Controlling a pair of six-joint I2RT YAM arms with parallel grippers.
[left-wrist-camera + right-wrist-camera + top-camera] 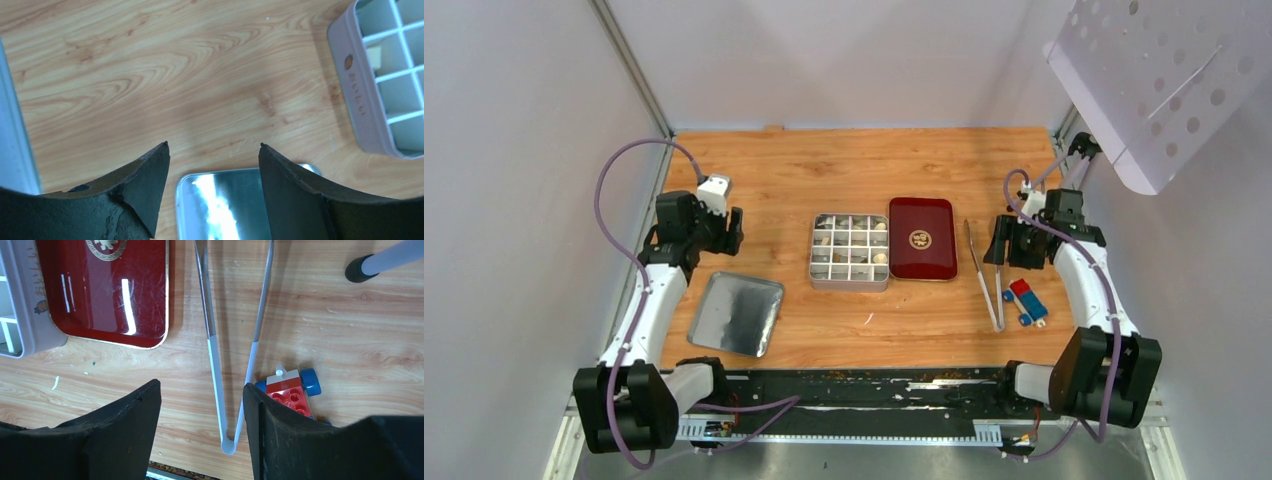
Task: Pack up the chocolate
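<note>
Wood table [864,160] loaded as follows, silver tray [736,313] laid front-left, compartment tin [849,286] set centre, red lid [922,238] just beside it, tongs [984,275] laid right, left gripper [214,145] spread wide over tray edge, right gripper [202,384] parted above tongs, nothing gripped, red-blue block [1026,301] touching the tongs, chocolate [881,257] seen in tin compartments.

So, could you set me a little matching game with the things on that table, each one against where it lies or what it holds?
Things:
1. divided tin
2. red lid
3. tongs
4. silver tray

Places:
A. lies between the red lid and the red-and-blue block
B. nearest the left arm
C. holds chocolate pieces
D. just right of the divided tin

Pairs: 1-C, 2-D, 3-A, 4-B
</note>
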